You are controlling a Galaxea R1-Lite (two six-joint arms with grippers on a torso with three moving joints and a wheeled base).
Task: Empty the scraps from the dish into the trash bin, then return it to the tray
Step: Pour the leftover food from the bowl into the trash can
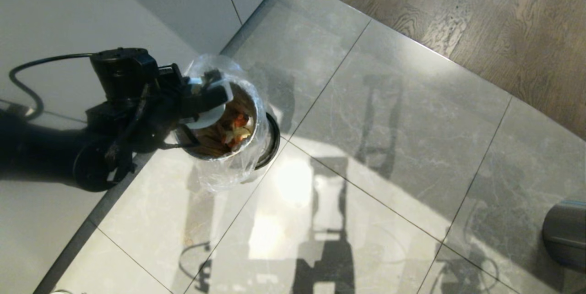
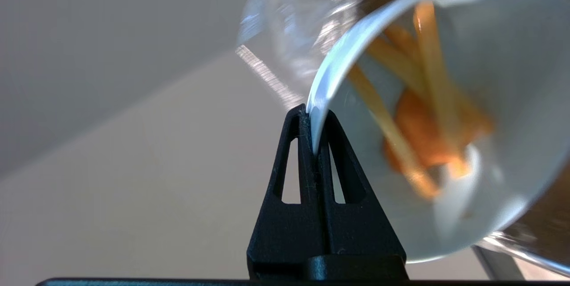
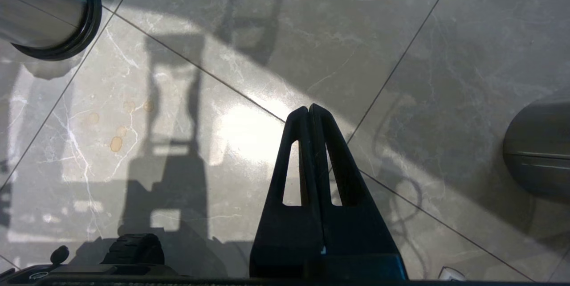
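Only wrist cam: scraps [image 2: 423, 112] inside tipped dish [image 2: 512, 67].

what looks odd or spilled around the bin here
A few small brownish spots on the floor look like drips. The dish, pinched by its rim in the left gripper, is tipped over the trash bin, with the scraps still inside it. The rest of the floor shows only shadows and glare.

Glossy marble-like floor tiles [image 1: 389, 115] are mirroring light; the trash bin [image 1: 227, 122] is showing brushed steel under crinkled clear plastic; the dish [image 2: 512, 76] is looking smooth, possibly glazed ceramic.
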